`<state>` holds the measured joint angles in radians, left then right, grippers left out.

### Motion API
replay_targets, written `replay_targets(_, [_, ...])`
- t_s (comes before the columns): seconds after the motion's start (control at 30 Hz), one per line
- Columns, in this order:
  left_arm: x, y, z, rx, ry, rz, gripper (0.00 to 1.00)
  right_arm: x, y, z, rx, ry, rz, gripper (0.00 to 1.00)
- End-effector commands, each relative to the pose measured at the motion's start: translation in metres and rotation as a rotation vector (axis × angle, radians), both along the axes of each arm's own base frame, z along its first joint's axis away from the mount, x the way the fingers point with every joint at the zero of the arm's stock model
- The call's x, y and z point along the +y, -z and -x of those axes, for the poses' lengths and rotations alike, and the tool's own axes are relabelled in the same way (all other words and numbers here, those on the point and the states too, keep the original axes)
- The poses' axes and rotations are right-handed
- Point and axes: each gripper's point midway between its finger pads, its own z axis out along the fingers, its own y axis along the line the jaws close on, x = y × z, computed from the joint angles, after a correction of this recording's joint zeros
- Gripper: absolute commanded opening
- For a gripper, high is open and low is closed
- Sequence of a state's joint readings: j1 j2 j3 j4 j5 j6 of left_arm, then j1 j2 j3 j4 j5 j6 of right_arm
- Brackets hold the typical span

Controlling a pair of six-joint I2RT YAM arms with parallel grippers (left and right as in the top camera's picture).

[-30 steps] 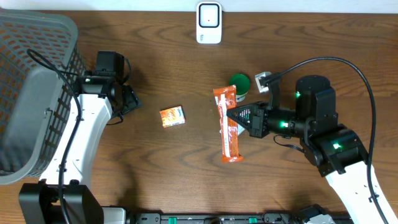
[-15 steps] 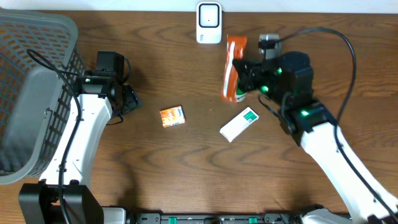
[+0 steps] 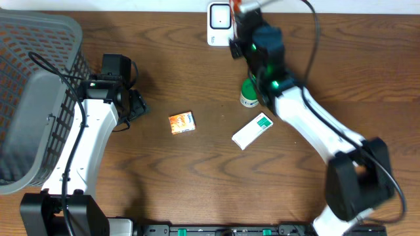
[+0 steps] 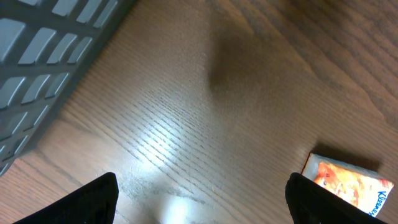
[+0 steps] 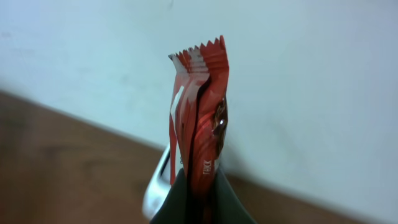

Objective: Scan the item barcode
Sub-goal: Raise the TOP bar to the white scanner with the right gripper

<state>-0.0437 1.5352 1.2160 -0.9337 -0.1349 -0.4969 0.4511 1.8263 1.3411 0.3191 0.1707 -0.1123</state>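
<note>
Since the earlier frame the R arm has swung from mid-table to the far edge, carrying the red snack wrapper (image 5: 202, 106) above the table (image 3: 164, 177). R end effector (image 5: 199, 190) is clamped tight on the wrapper's lower end. The wrapper stands upright, right by the white scanner (image 3: 220, 24) at the far edge. L end effector (image 4: 199, 205) hasn't moved: jaws wide, nothing held, over the table btwn the grey basket (image 3: 33, 98) and a small orange packet (image 3: 182, 122). Green-lid tub (image 3: 249, 96) and white/green box (image 3: 252, 130) sit mid-table.
</note>
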Motion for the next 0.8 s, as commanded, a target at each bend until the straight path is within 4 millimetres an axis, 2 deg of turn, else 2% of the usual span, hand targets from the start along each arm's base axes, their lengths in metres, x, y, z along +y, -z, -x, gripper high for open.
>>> replay_targets(0.0, [0.004,0.002,0.002,0.009,-0.004,-0.016,0.86,0.015,-0.010,-0.036,-0.113,0.029,0.243,0.01])
replay_targets(0.13, [0.004,0.002,0.002,0.009,-0.004,-0.016,0.86,0.035,0.008,-0.078,-0.182,0.047,0.410,0.01])
replay_targets(0.17, [0.004,0.002,0.002,0.010,-0.004,-0.016,0.86,0.039,0.024,-0.095,-0.202,0.084,0.496,0.01])
replay_targets(0.27, [0.004,0.002,0.002,0.009,-0.004,-0.016,0.86,0.049,0.047,-0.110,-0.212,0.099,0.591,0.01])
replay_targets(0.33, [0.004,0.002,0.002,0.010,-0.004,-0.016,0.86,0.059,0.062,-0.117,-0.228,0.083,0.677,0.01])
replay_targets(0.43, [0.004,0.002,0.002,0.009,-0.004,-0.016,0.86,0.072,0.072,-0.123,-0.266,0.085,0.749,0.01])
replay_targets(0.53, [0.004,0.002,0.002,0.009,-0.004,-0.016,0.86,0.080,0.077,-0.124,-0.266,0.074,0.712,0.01])
replay_targets(0.67, [0.004,0.002,0.002,0.009,-0.004,-0.016,0.86,0.081,0.078,-0.123,-0.267,0.072,0.725,0.01])
replay_targets(0.77, [0.004,0.002,0.002,0.009,-0.004,-0.016,0.86,0.075,0.068,-0.124,-0.284,0.095,0.773,0.01])
